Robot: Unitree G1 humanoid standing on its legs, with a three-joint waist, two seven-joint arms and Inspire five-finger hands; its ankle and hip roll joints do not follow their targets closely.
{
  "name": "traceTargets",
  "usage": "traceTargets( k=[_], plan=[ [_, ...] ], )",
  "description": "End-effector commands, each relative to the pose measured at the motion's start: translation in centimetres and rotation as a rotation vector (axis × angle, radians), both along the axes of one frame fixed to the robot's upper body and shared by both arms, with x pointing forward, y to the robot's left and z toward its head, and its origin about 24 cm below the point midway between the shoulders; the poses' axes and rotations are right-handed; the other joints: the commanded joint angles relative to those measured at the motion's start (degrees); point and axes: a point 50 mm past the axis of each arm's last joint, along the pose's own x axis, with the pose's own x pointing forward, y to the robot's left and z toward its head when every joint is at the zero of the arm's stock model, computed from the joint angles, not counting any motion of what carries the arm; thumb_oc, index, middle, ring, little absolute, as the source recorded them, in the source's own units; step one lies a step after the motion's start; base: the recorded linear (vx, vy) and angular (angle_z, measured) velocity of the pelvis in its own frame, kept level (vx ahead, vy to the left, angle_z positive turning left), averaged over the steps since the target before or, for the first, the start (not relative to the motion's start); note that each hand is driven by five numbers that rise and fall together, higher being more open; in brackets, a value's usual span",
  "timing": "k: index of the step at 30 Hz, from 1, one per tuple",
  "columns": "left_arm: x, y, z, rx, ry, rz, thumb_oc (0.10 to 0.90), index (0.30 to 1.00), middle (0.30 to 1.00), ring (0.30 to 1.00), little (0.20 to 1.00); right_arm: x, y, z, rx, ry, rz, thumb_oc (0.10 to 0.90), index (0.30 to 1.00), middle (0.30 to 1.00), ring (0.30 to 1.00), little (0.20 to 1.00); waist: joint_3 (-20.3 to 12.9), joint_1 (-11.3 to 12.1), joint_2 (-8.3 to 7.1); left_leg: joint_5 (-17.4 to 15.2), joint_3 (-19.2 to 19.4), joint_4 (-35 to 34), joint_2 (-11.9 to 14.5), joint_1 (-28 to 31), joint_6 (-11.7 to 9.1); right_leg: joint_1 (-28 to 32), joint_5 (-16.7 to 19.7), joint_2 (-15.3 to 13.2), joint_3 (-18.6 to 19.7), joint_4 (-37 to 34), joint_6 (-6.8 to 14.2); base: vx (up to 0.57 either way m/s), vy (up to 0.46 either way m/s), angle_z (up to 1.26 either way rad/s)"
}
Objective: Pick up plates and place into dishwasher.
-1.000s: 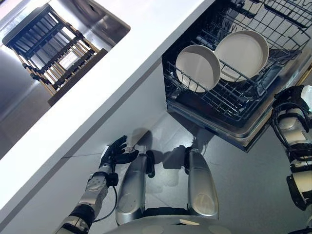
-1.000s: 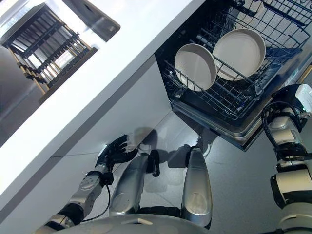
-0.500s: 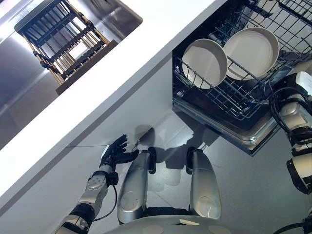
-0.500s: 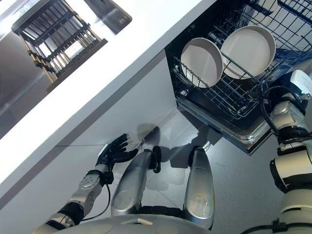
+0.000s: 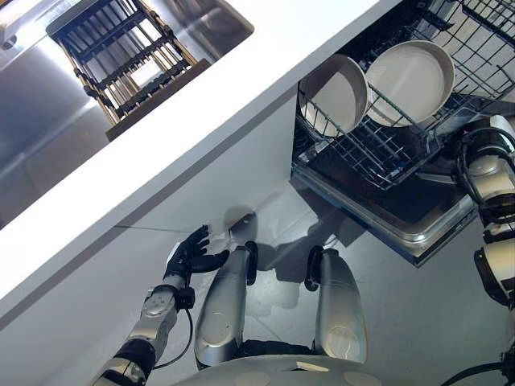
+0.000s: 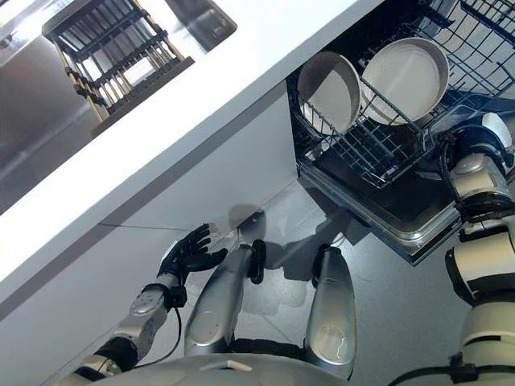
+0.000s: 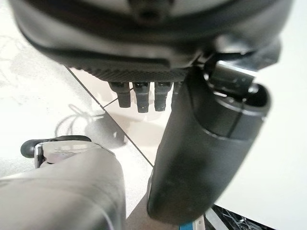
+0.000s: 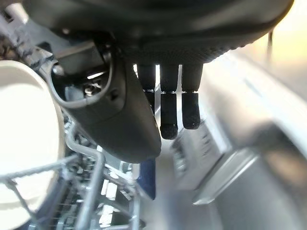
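Plates [image 5: 406, 80]: two, lying face up in dishwasher rack [image 5: 378, 153] | right hand [image 8: 168, 103]: fingers straight, nothing held, beside rack | left hand [image 5: 193, 256]: relaxed, idle below counter [image 5: 241, 88] edge

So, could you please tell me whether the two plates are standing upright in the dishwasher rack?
No: both plates lie face up in the rack.

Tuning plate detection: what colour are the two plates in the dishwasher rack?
Both plates are plain off-white, no pattern; clearest in the left eye view.
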Motion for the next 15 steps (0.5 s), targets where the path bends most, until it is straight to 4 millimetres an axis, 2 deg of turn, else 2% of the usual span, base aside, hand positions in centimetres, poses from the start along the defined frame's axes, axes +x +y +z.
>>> traceTargets(
  k=[1, 7, 12, 13, 15],
  plan=[
    [-0.7, 1.6, 1.6, 0.050, -0.087, -0.001, 0.800, 0.900, 0.900, 0.900, 0.900, 4.3, 6.9, 9.0, 0.262, -0.428, 0.331, 0.100, 0.300, 0.300, 0.300, 0.200, -3.04, 4.09, -0.59, -5.07, 2.82, 2.29, -3.65, 1.21, 6.77, 5.13, -0.29, 0.28, -2.77, 0.71, -2.55, 0.06, -0.001, 0.05],
    [-0.8, 1.4, 1.5, 0.055, -0.081, -0.016, 0.800, 0.900, 0.900, 0.900, 0.900, 4.9, 8.4, 9.5, 0.591, -0.539, 0.466, 0.100, 0.300, 0.300, 0.300, 0.200, -3.15, 4.75, -0.25, -5.41, 2.50, 2.35, -3.69, 1.83, 6.62, 5.77, -0.79, -0.16, -3.17, 1.11, -2.71, 0.05, -0.001, 0.05],
    [-1.3, 1.5, 1.3, 0.068, -0.058, -0.024, 0.800, 0.900, 0.900, 0.900, 0.900, 5.0, 9.7, 9.0, 1.087, -0.702, 0.659, 0.100, 0.300, 0.300, 0.300, 0.200, -3.55, 5.10, -0.10, -6.28, 2.17, 3.18, -3.67, 2.71, 6.45, 6.89, -1.47, -0.48, -3.36, 1.72, -2.69, 0.08, -0.017, 0.09],
    [-1.5, 1.6, 1.2, 0.072, -0.051, -0.030, 0.800, 0.900, 0.900, 0.900, 0.900, 4.8, 10.2, 9.3, 1.260, -0.779, 0.742, 0.100, 0.300, 0.300, 0.300, 0.200, -3.87, 5.15, -0.06, -6.59, 2.17, 3.38, -3.65, 2.90, 6.37, 7.31, -1.63, -0.49, -3.44, 1.67, -2.58, 0.08, -0.016, 0.07],
    [-1.6, 1.7, 1.1, 0.077, -0.042, -0.037, 0.800, 0.900, 0.900, 0.900, 0.900, 4.7, 10.3, 9.4, 1.340, -0.831, 0.773, 0.100, 0.300, 0.300, 0.300, 0.200, -4.16, 5.16, -0.02, -6.93, 2.13, 3.72, -3.64, 2.97, 6.29, 7.60, -1.76, -0.54, -3.56, 1.76, -2.44, 0.07, -0.023, 0.08]
  ],
)
